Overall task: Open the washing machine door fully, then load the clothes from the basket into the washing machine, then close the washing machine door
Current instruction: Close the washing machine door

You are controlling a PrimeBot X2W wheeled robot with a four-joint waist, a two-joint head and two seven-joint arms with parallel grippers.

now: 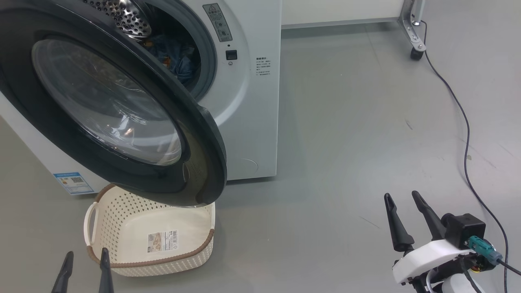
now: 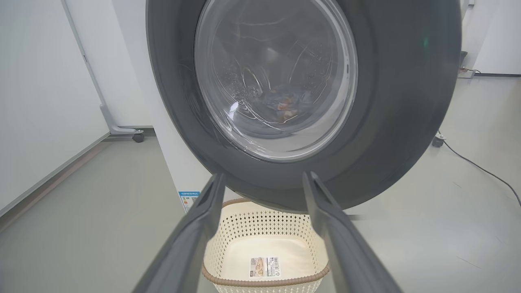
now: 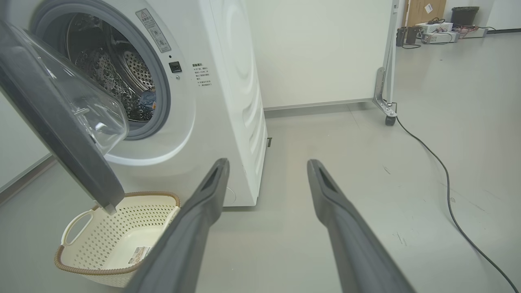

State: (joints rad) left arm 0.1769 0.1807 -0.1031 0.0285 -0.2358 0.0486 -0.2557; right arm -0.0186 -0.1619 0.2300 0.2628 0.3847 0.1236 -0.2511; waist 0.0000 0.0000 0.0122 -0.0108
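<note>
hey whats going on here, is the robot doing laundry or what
Yes, a two-armed robot is partway through a laundry load. The clothes lie inside the washing machine, and the basket on the floor in front is empty. The door stands open, hanging out over the basket. The left gripper is open near the basket and the right gripper is open over bare floor to the right; neither holds anything. Closing the door is what remains.

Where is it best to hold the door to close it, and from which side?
Probably the door's free rim edge, from the right with the open right gripper. That edge is thin and stands clear of the machine, above the basket; the glass bulges.
</note>
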